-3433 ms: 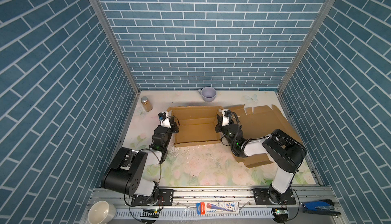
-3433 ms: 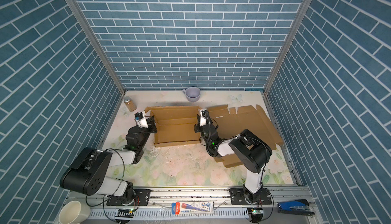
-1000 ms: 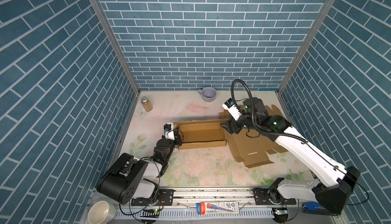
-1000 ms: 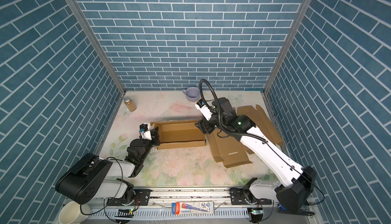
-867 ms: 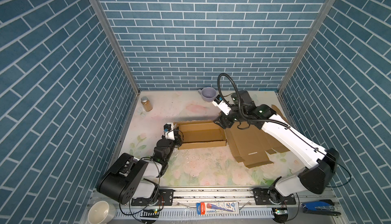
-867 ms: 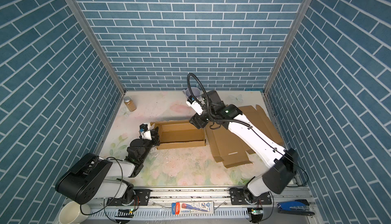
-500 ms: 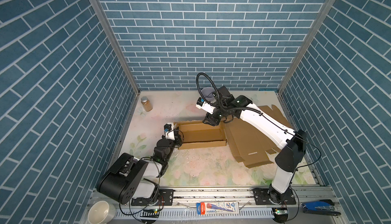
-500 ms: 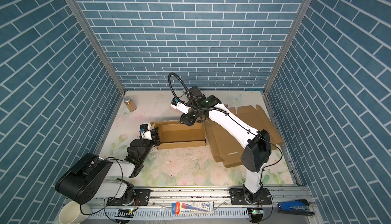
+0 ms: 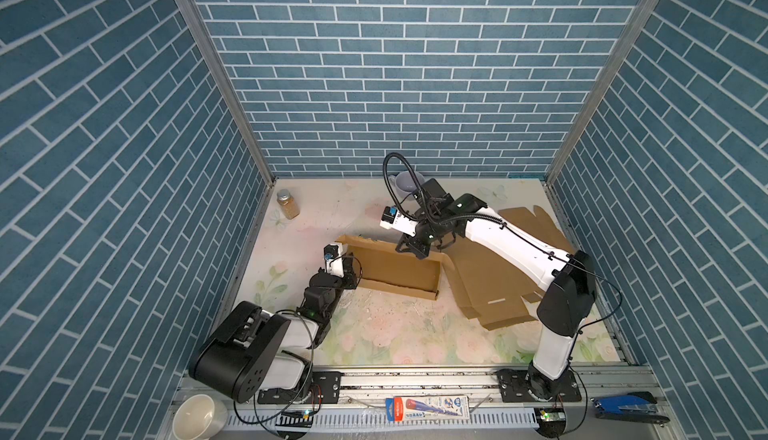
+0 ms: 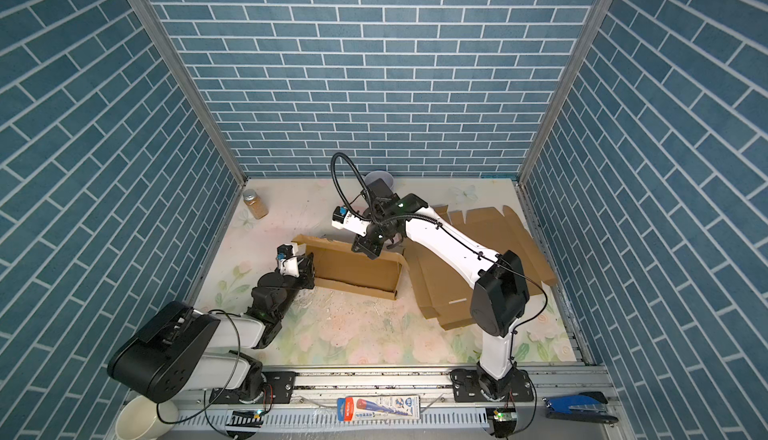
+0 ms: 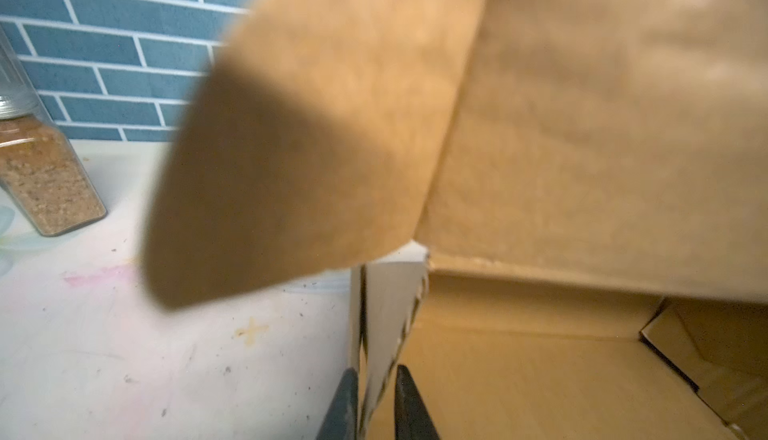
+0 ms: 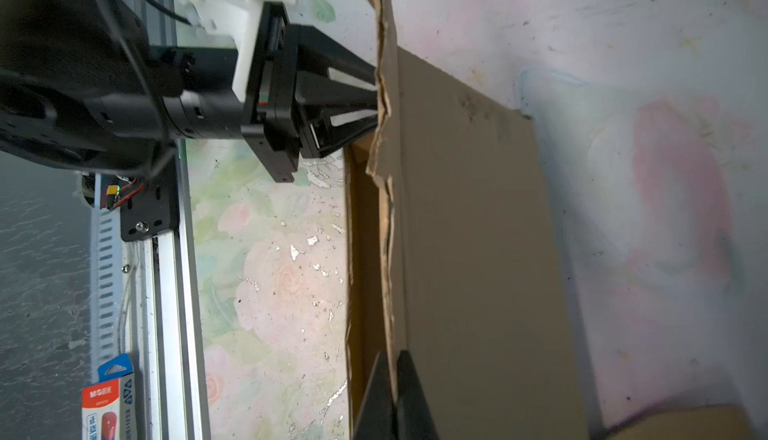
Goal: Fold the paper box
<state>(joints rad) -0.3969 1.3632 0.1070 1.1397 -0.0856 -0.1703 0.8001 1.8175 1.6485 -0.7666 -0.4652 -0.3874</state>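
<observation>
The paper box [image 9: 395,269] is brown cardboard, half raised into a shallow tray at the middle of the table, seen in both top views [image 10: 353,269]. My right gripper [image 9: 417,249] reaches across from the right and is shut on the top edge of its back wall [image 12: 469,230]; the fingertips [image 12: 405,365] pinch that edge. My left gripper [image 9: 351,265] sits low at the box's left end. In the left wrist view its jaws [image 11: 376,375] straddle the end wall slightly apart, with a narrow gap showing. A blurred flap [image 11: 311,147] hangs close over that camera.
Flat cardboard sheets [image 9: 498,284] lie right of the box, under my right arm. A spice jar [image 9: 287,205] stands at the back left and a grey mug [image 9: 405,182] by the back wall. A white bowl [image 9: 198,417], a carton [image 9: 428,409] and a blue stapler [image 9: 627,406] sit off the table's front.
My right arm swung left along the box's back wall and its jaws closed on the top edge. The left jaws eased apart around the end wall.
</observation>
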